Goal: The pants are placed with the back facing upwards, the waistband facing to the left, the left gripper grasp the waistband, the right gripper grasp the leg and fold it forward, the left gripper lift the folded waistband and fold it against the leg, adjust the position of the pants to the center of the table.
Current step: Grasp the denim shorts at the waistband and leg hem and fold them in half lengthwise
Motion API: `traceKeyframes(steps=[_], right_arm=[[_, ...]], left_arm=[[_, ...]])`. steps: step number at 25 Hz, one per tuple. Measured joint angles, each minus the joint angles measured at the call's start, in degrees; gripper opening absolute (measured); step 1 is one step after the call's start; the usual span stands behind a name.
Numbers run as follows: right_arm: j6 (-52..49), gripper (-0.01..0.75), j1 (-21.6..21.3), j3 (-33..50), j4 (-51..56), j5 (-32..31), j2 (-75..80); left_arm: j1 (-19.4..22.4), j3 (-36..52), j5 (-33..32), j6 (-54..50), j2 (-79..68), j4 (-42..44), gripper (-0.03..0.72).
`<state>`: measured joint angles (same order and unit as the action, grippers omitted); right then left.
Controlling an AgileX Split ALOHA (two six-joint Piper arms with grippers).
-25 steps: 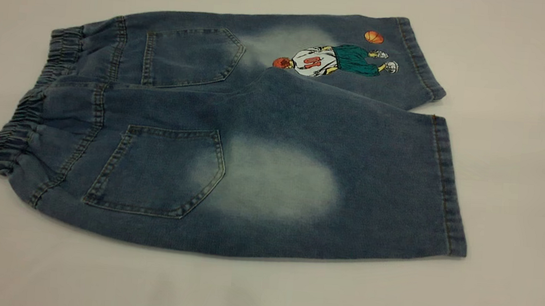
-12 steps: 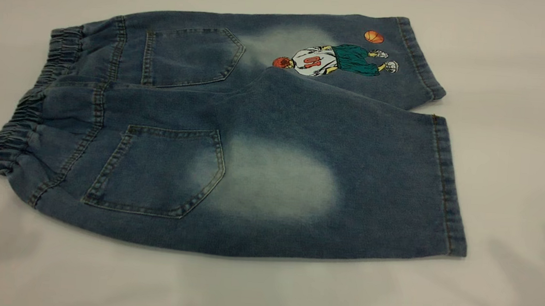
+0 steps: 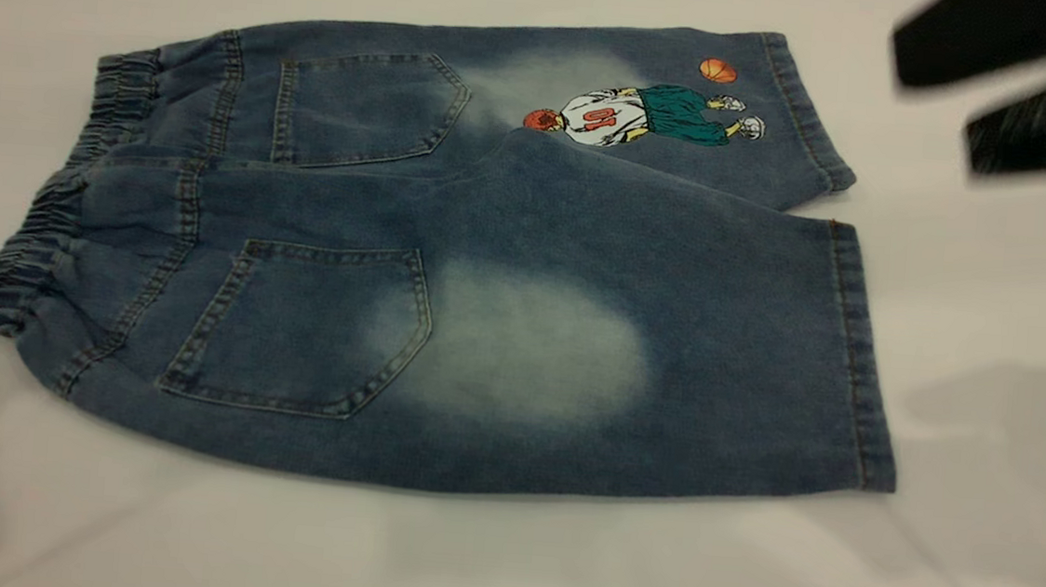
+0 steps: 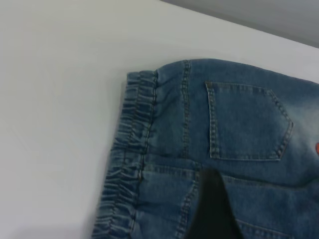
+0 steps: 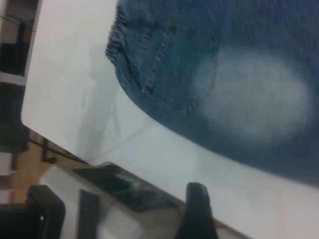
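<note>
Two end effectors bracket denim shorts (image 3: pixel 451 260) lying flat on the white surface (image 3: pixel 998 303), long axis running nine to three. At nine o'clock, the waistband (image 3: pixel 32 246) sits under the left end effector (image 4: pixel 212 209), grip state unclear. At three, the plain leg's hem (image 3: pixel 859 357); right end effector (image 3: pixel 1015 85) hovers released at two o'clock.

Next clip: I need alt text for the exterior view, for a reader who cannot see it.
Blue denim pants lie flat, back up, on the white table, with the waistband at the view's left and the leg with the pale oval nearest. The right hand, blurred, enters at the upper right, touching nothing.
</note>
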<state>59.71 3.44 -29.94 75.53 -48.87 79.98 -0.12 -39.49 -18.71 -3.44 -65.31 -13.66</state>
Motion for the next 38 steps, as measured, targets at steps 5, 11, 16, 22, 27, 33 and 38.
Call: traceKeyframes(steps=[5,11,16,22,27,33,38], right_arm=[[9.1,0.479,0.0,5.0,10.0,-0.1,9.4],[15.7,0.479,0.0,7.9,18.4,-1.9,17.7],[18.1,0.479,0.0,11.1,20.0,-1.7,22.5],[25.7,0.479,0.0,11.2,24.8,-1.6,29.5],[30.3,0.479,0.0,10.9,24.7,-2.2,35.7],[30.3,0.479,0.0,8.0,24.6,-2.5,40.9],[30.3,0.479,0.0,5.4,24.6,-2.3,43.1]], left_arm=[[0.0,-0.2,3.0,0.1,-0.5,0.1,0.454],[0.0,-0.2,2.5,0.1,-0.4,0.1,0.454],[0.0,-0.2,2.5,0.0,-0.4,0.1,0.454],[0.0,-0.2,2.8,0.0,-0.4,0.1,0.454],[0.0,-0.2,2.8,0.0,-0.4,0.1,0.454],[0.0,-0.2,2.8,0.1,-0.4,0.1,0.454],[0.0,-0.2,2.7,0.1,-0.4,0.1,0.454]])
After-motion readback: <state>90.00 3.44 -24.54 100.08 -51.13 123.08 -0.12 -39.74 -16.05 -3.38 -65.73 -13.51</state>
